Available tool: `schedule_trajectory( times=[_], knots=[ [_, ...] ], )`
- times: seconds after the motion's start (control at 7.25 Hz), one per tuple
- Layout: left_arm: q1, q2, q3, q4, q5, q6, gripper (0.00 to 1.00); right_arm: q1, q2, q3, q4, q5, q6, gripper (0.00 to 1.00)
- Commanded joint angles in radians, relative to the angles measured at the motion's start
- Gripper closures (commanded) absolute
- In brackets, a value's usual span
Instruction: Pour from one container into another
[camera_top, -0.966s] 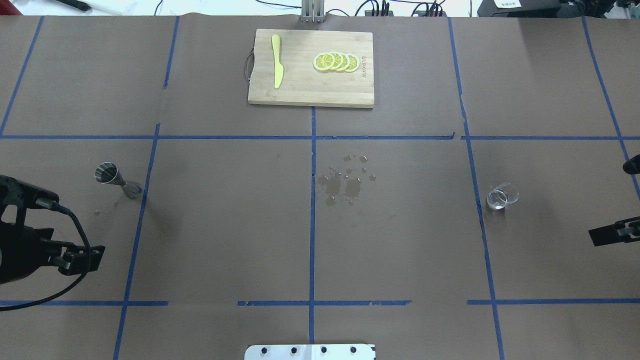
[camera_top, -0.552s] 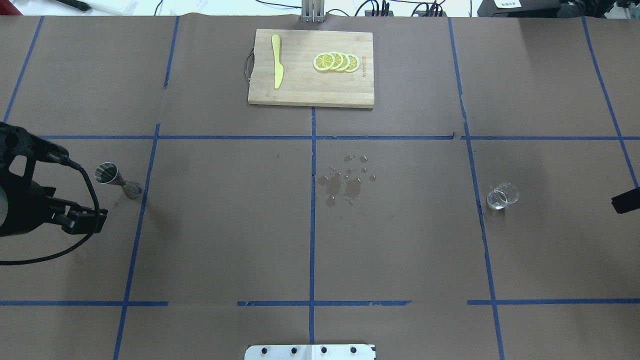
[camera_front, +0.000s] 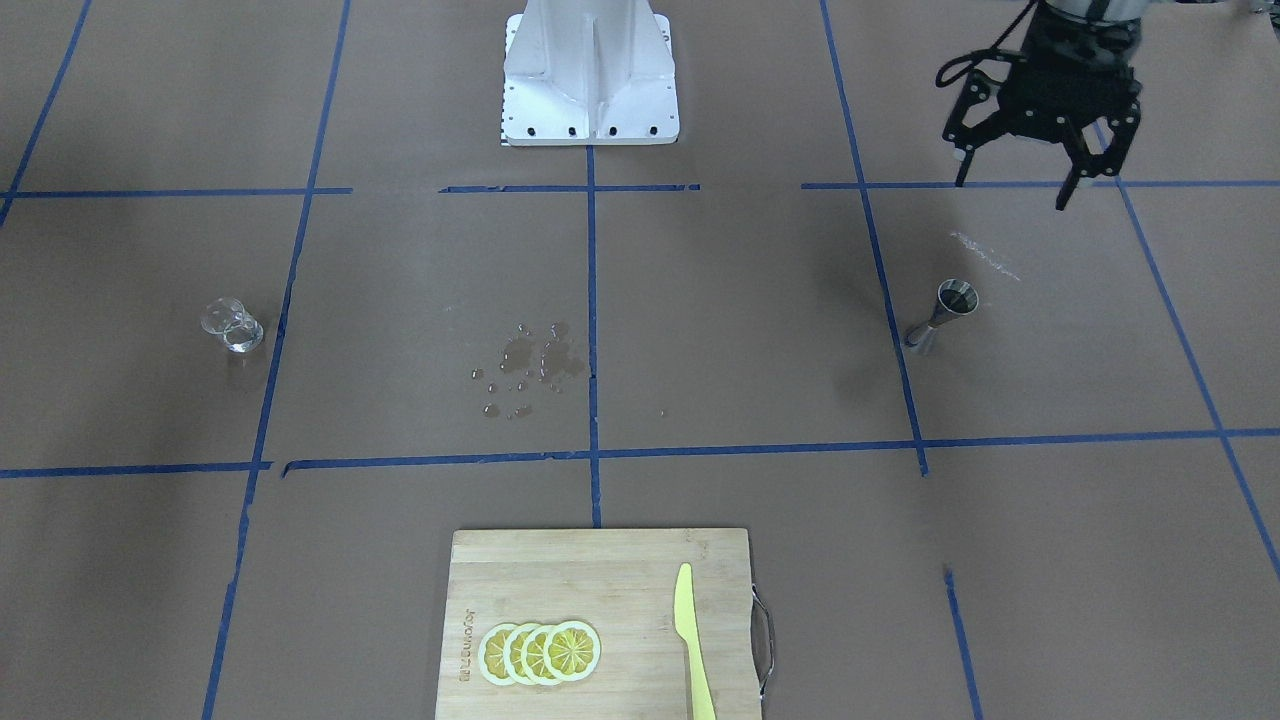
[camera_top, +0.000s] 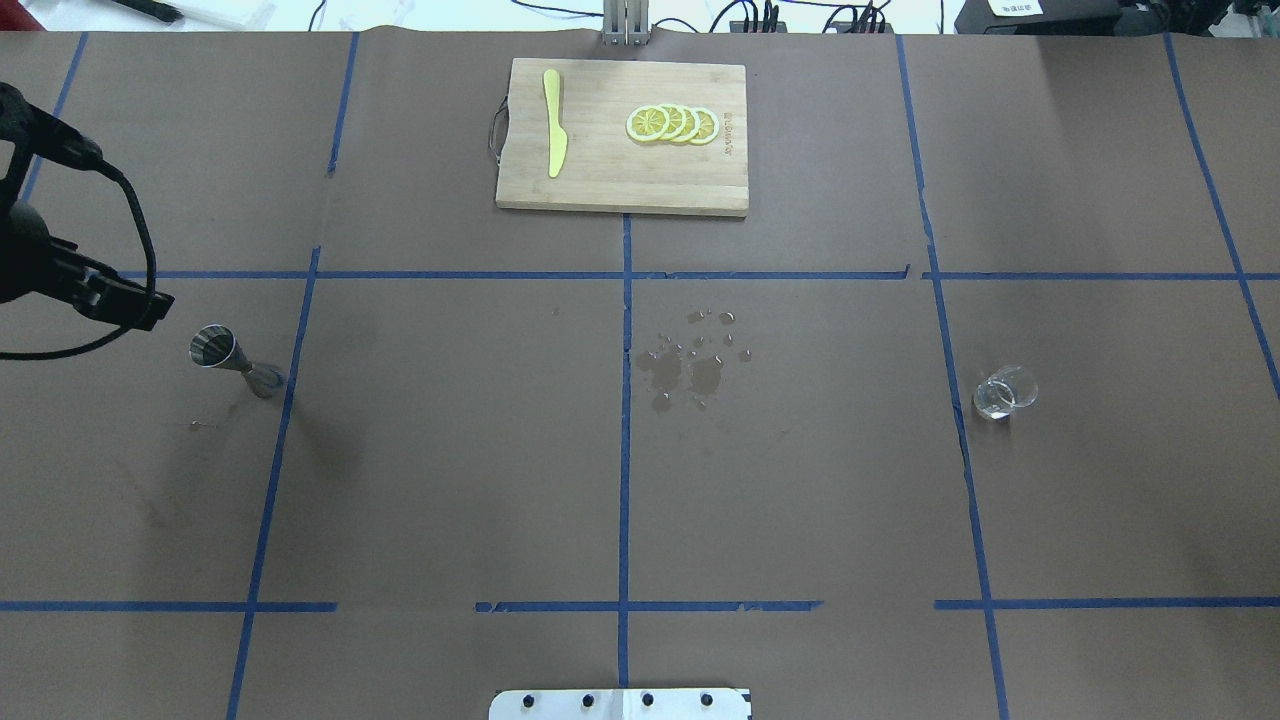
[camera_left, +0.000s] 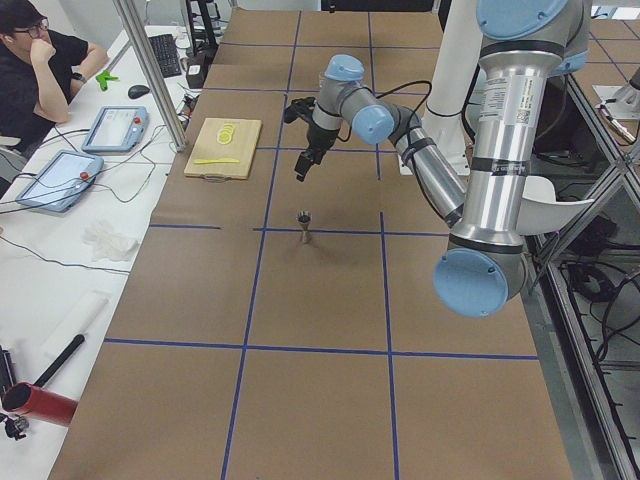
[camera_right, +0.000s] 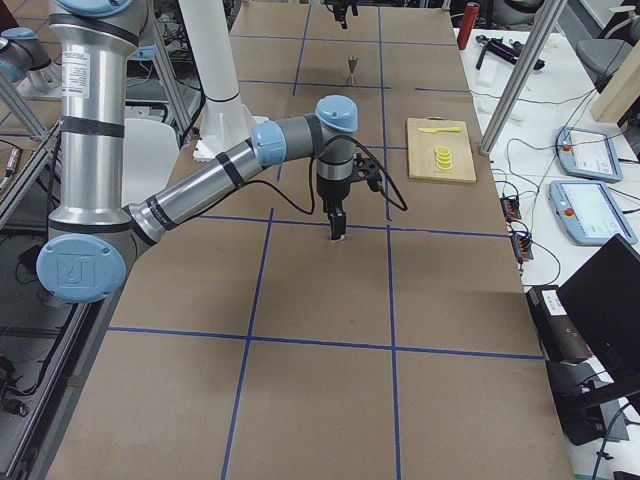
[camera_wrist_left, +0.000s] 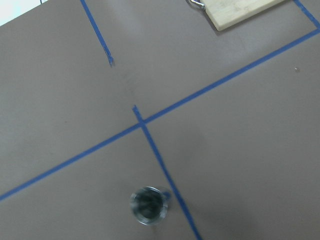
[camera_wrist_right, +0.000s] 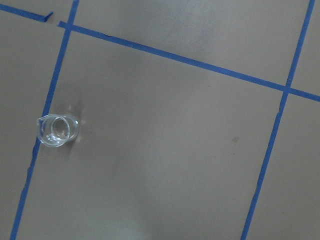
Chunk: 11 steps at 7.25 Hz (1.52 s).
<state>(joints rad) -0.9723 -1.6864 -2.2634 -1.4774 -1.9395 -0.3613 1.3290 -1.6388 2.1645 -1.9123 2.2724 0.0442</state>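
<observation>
The clear glass cup (camera_top: 1003, 393) stands upright on the right half of the table, also seen in the right wrist view (camera_wrist_right: 57, 131). The grey metal jigger (camera_top: 225, 360) stands upright on the left half, beside a blue tape line. My left gripper (camera_front: 1013, 188) hangs open and empty above the table, a short way off the jigger towards the table's left end. It touches nothing. The left wrist camera looks down on the jigger (camera_wrist_left: 148, 205). My right gripper (camera_right: 337, 222) shows only in the exterior right view, high over the table; it is open.
A wooden cutting board (camera_top: 620, 180) at the far middle carries a yellow knife (camera_top: 553, 125) and lemon slices (camera_top: 672, 123). Spilled droplets (camera_top: 690, 365) mark the table's centre. The robot's base plate (camera_front: 590, 100) sits at the near edge. An operator (camera_left: 40, 60) sits beyond the far side.
My left gripper has swung from the near side of the jigger away from the robot's base to just past it. My right gripper has left the overhead view at the right edge.
</observation>
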Motion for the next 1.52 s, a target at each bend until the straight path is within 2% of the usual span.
schedule_trajectory(
  times=[0.0,0.14,0.28,0.41,0.69,0.97,1.1,1.38],
  knots=[
    [-0.237,-0.019,0.189,-0.01,-0.123,0.271,0.0,0.109,0.017,-0.154,-0.002,0.061,-0.177,0.0],
    [-0.35,-0.019,0.279,-0.017,-0.222,0.37,0.0,0.154,0.02,-0.225,0.002,0.085,-0.241,0.0],
    [-0.426,-0.016,0.363,-0.024,-0.278,0.439,0.0,0.194,0.016,-0.274,0.007,0.084,-0.247,0.0],
    [-0.465,-0.015,0.428,-0.026,-0.283,0.455,0.0,0.231,0.01,-0.296,0.016,0.079,-0.238,0.0],
    [-0.523,-0.002,0.493,-0.06,-0.288,0.455,0.0,0.234,0.017,-0.314,0.022,0.067,-0.204,0.0],
    [-0.543,-0.001,0.583,-0.073,-0.323,0.456,0.0,0.251,0.049,-0.395,0.044,0.085,-0.188,0.0],
    [-0.574,0.013,0.65,-0.133,-0.328,0.491,0.0,0.251,0.05,-0.438,0.079,0.119,-0.184,0.0],
    [-0.597,0.086,0.688,-0.217,-0.396,0.521,0.0,0.25,0.048,-0.517,0.282,0.13,-0.065,0.0]
  ],
)
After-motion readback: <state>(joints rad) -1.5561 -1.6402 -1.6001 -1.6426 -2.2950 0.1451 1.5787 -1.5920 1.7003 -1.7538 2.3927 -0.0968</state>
